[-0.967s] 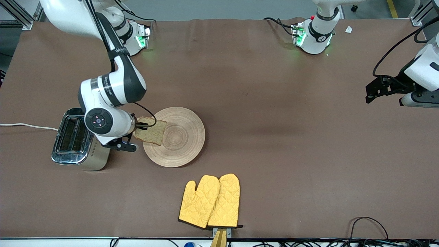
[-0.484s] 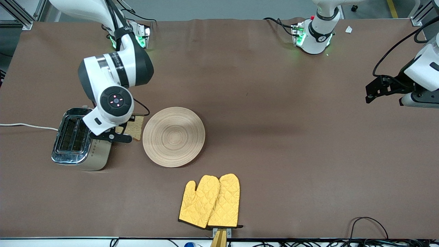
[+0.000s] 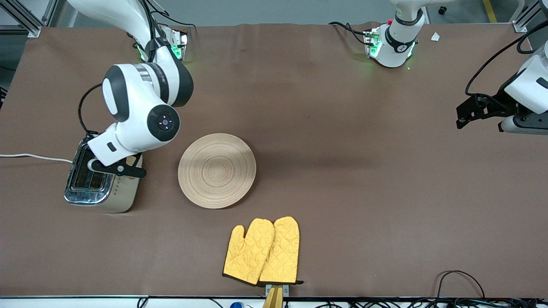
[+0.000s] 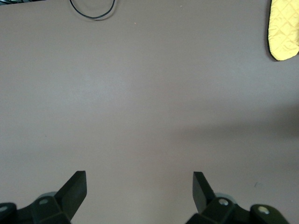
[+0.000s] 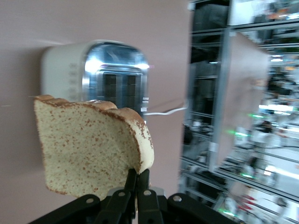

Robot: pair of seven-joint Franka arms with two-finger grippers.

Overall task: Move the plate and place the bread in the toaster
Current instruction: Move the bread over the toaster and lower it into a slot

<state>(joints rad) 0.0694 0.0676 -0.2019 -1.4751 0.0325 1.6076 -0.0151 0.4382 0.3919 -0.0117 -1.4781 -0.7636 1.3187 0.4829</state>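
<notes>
My right gripper (image 5: 137,179) is shut on one edge of the brown speckled bread slice (image 5: 88,149) and holds it upright in the air over the toaster (image 5: 114,74). In the front view the right arm's wrist (image 3: 141,128) covers the gripper and most of the bread above the chrome-topped toaster (image 3: 87,182) at the right arm's end of the table. The round light-wood plate (image 3: 217,170) lies bare beside the toaster, toward the table's middle. My left gripper (image 3: 462,115) is open and empty and waits above the left arm's end of the table; it also shows in the left wrist view (image 4: 139,184).
A pair of yellow oven mitts (image 3: 262,251) lies nearer the front camera than the plate; one mitt shows in the left wrist view (image 4: 282,30). The toaster's white cord (image 3: 34,157) runs off the table's end. A black cable loop (image 3: 460,282) lies near the front edge.
My right arm has carried the bread from over the plate's edge to over the toaster and turned its wrist. The plate now lies bare. The left arm has not moved.
</notes>
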